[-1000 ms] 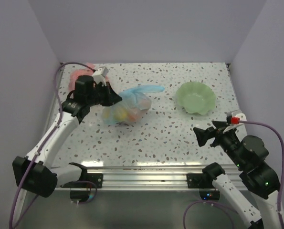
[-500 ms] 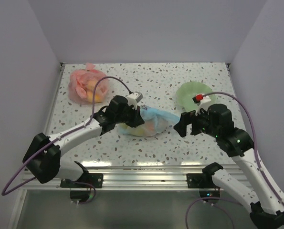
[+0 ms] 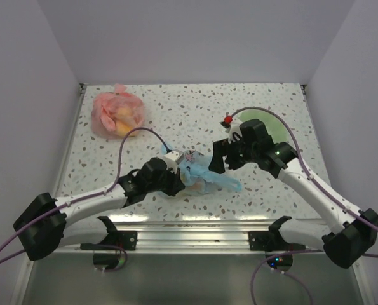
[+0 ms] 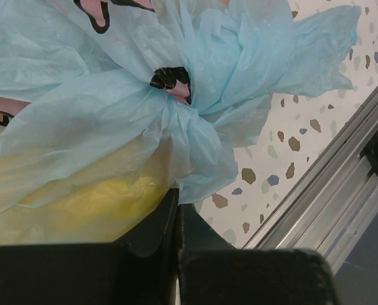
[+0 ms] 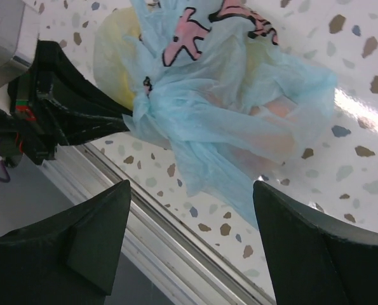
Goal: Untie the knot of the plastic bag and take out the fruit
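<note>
The bag [image 3: 204, 175] lies crumpled on the table [image 3: 252, 95] near the front middle, close to the rail [image 3: 195, 225]. Its knot [image 4: 179, 95] is tied tight, with loose blue ends fanning out past it towards the rail. The fruit [image 4: 81, 203] is inside – a yellow shape shows through the plastic in the left wrist view, and pale yellow and peach patches in the right wrist view; the rest cannot be made out.

The left gripper [image 3: 176, 182] sits at the bag's left side, its fingers [image 4: 166, 222] pressed together on a fold of plastic just below the knot. The right gripper [image 3: 217, 164] hangs just above the bag's right side, fingers [image 5: 93, 235] spread wide with nothing between them – the bag fills the view beyond them.

A pink bag [image 3: 115, 113] with orange-yellow fruit in it rests at the far left of the table, well apart. A green bowl [image 3: 272, 122] stands at the far right, largely hidden by the right arm; what it holds cannot be told.
</note>
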Robot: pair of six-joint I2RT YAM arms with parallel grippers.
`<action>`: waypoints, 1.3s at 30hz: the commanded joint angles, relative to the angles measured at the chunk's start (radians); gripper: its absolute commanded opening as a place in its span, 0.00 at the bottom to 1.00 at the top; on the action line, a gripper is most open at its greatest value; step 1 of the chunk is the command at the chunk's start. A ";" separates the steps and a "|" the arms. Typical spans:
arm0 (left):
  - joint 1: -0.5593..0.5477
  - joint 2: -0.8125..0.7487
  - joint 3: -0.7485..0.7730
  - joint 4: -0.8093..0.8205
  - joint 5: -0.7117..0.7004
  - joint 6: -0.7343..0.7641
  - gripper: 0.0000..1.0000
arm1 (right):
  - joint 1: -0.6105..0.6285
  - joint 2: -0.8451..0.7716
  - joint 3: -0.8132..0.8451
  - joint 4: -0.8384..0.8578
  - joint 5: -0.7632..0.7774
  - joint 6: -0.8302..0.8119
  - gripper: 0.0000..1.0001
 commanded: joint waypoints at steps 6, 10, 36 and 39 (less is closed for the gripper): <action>-0.008 -0.054 -0.011 0.026 -0.064 0.013 0.00 | 0.148 0.203 0.107 0.086 0.085 -0.136 0.76; -0.008 -0.100 -0.054 0.026 -0.066 0.004 0.00 | 0.184 0.267 0.135 0.108 0.117 -0.196 0.72; -0.008 -0.192 -0.061 -0.118 -0.176 0.073 0.00 | 0.270 0.387 0.090 0.189 0.004 -0.569 0.72; -0.007 -0.184 -0.044 -0.115 -0.173 0.073 0.00 | 0.282 0.402 0.096 0.232 -0.018 -0.551 0.72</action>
